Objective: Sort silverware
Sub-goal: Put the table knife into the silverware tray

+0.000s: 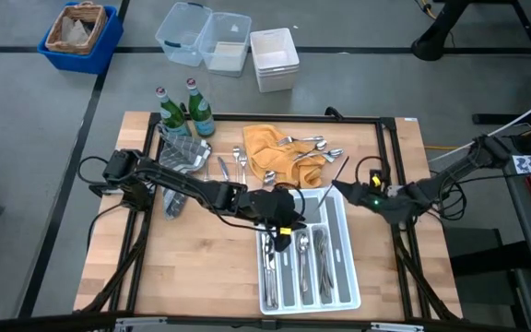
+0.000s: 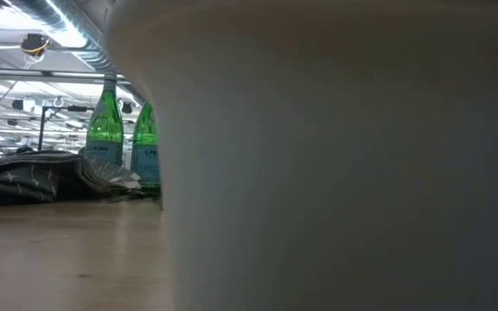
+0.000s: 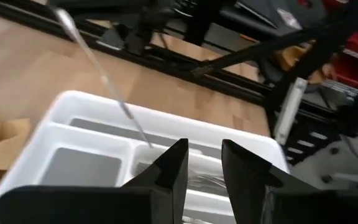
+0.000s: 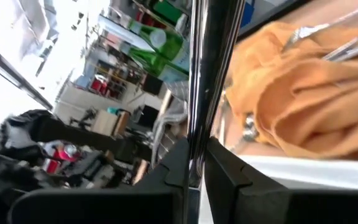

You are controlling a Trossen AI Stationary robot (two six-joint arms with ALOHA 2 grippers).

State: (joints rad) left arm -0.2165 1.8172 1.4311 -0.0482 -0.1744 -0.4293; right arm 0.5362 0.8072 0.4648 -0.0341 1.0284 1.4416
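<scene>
Right end effector point(image 4: 196, 163) is clamped on a slim silver table knife point(image 4: 207, 68) by the white compartmented plastic tray point(image 1: 341, 224) at the desk's near edge. Our left end effector point(image 3: 204, 163) hovers over it, fingers parted, empty. Green glass bottles point(image 1: 184, 111) and an orange cloth point(image 1: 267, 148) with loose shiny silverware point(image 1: 310, 146) lie behind.

Silver silverware point(image 1: 304, 148) lies on a mustard-yellow cloth point(image 1: 275, 152); white tray point(image 1: 344, 277), green bottles point(image 1: 184, 111), pale wooden table point(image 1: 192, 267).
</scene>
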